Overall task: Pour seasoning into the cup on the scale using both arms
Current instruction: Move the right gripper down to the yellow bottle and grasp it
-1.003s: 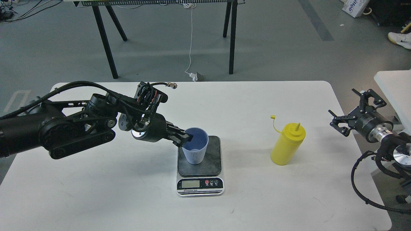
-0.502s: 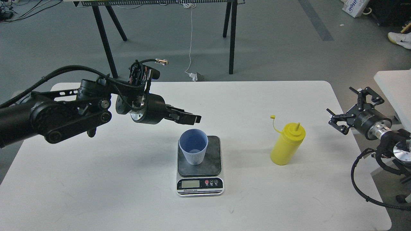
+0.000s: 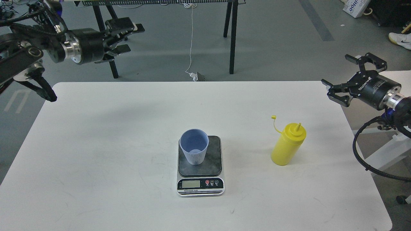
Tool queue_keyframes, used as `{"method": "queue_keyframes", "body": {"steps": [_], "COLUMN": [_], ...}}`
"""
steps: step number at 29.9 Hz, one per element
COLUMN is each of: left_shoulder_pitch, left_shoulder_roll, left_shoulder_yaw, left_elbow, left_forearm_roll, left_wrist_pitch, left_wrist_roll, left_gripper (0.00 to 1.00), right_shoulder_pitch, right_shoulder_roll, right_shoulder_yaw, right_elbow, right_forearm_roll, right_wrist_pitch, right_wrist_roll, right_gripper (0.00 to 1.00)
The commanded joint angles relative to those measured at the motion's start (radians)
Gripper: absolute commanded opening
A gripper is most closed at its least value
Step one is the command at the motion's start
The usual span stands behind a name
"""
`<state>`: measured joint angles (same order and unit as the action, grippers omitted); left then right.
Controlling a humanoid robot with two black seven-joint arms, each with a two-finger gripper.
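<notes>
The light-blue cup (image 3: 194,146) stands upright on the left part of the scale (image 3: 208,163) at the table's middle front. The yellow seasoning bottle (image 3: 287,144) stands upright to the right of the scale, nozzle up, its small cap hanging off to the left. My left gripper (image 3: 126,37) is open and empty, raised high at the far left, beyond the table's back edge. My right gripper (image 3: 350,75) is open and empty, raised at the table's far right edge, well above and right of the bottle.
The white table (image 3: 112,134) has rounded corners. A black trestle table's legs (image 3: 231,35) and a white cable (image 3: 191,38) stand on the grey floor behind. A second white surface (image 3: 398,78) lies off the right edge. A cable loop (image 3: 362,157) hangs under my right arm.
My left gripper let go of the cup, then lifted and swung far back and left, away from the scale. My right gripper rose and moved back. Cup and bottle stayed put.
</notes>
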<state>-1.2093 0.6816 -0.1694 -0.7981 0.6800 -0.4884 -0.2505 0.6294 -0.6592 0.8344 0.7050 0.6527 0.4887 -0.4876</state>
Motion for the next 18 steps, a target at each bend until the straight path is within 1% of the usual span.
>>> {"method": "queue_keyframes", "body": {"steps": [1,4,10,15,18], "left_shoulder_pitch": [0.002,0.033,0.070,0.088,0.100], "left_shoulder_roll": [0.003,0.001,-0.010,-0.014,-0.025], "left_shoulder_yaw": [-0.002,-0.004,-0.007,-0.007,-0.007], "left_elbow": [0.080,0.097,0.097,0.094,0.094], "left_forearm_roll": [-0.068,-0.080,-0.080,-0.080,-0.080], "left_wrist_pitch": [0.000,0.000,0.000,0.000,0.000], "left_wrist_roll": [-0.026,-0.027,-0.027,-0.027,-0.027], "left_gripper": [0.99,0.99,0.99,0.99,0.99], "right_shoulder_pitch": [-0.170,-0.302,-0.485,-0.522,-0.525], "right_shoulder_roll": [-0.083,-0.122,-0.152,-0.125,-0.062], "right_shoulder_yaw": [0.002,0.002,0.000,-0.015,-0.021], "right_elbow": [0.141,0.203,0.286,0.289,0.275], "right_forearm_roll": [0.145,0.232,0.277,0.269,0.257], "right_wrist_pitch": [0.000,0.000,0.000,0.000,0.000], "right_wrist_roll": [-0.001,-0.001,-0.001,-0.001,-0.001], "right_gripper": [0.99,0.99,0.99,0.99,0.99]}}
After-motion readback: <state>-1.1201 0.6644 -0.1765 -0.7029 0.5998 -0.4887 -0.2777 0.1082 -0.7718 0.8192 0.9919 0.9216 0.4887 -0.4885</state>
